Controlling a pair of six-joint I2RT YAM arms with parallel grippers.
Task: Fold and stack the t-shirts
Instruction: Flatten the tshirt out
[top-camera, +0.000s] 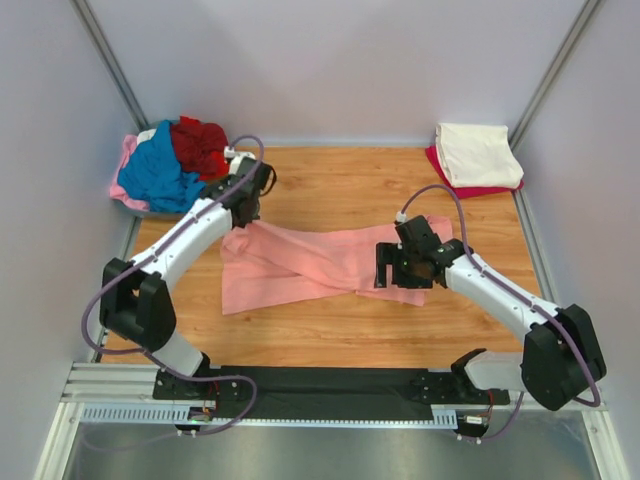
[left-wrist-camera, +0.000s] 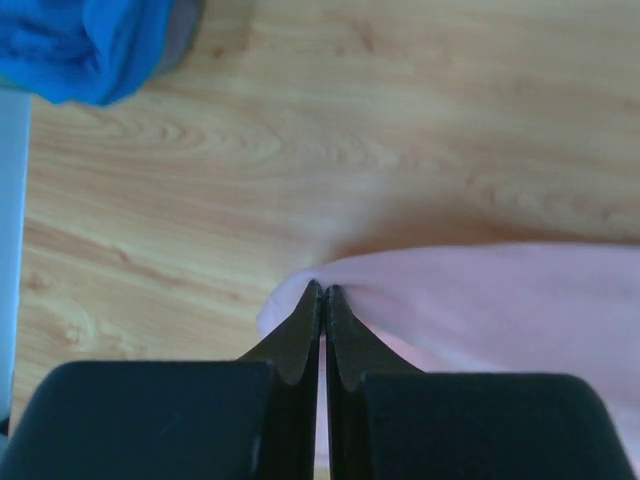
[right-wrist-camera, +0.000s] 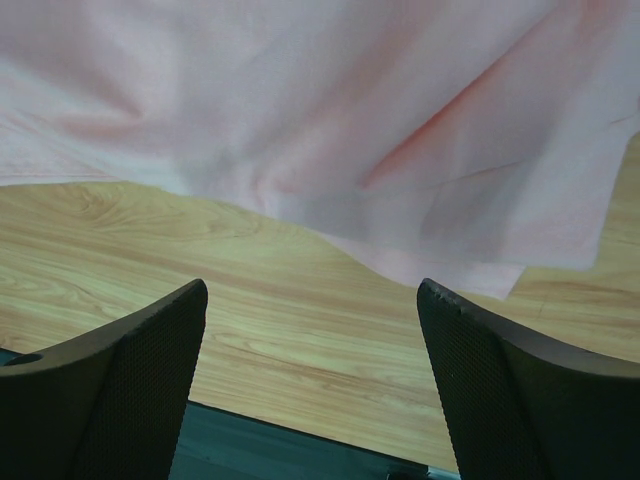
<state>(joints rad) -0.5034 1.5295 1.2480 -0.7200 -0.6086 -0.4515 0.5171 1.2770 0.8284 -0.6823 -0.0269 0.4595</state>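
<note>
A salmon-pink t-shirt (top-camera: 300, 268) lies crumpled across the middle of the wooden table (top-camera: 340, 190). My left gripper (top-camera: 243, 214) is at its far left corner. In the left wrist view that gripper (left-wrist-camera: 322, 291) is shut on a fold of the pink cloth (left-wrist-camera: 480, 300), which bulges around the tips. My right gripper (top-camera: 388, 272) hovers over the shirt's right part. In the right wrist view it (right-wrist-camera: 312, 286) stands open with only bare wood between its fingers, and the pink shirt (right-wrist-camera: 340, 120) lies just beyond them.
A heap of blue (top-camera: 160, 175), dark red (top-camera: 200, 145) and pale pink (top-camera: 127, 152) shirts lies at the back left corner; the blue one (left-wrist-camera: 85, 40) shows in the left wrist view. A folded cream shirt (top-camera: 478, 152) rests on a dark red one (top-camera: 445, 180) at the back right.
</note>
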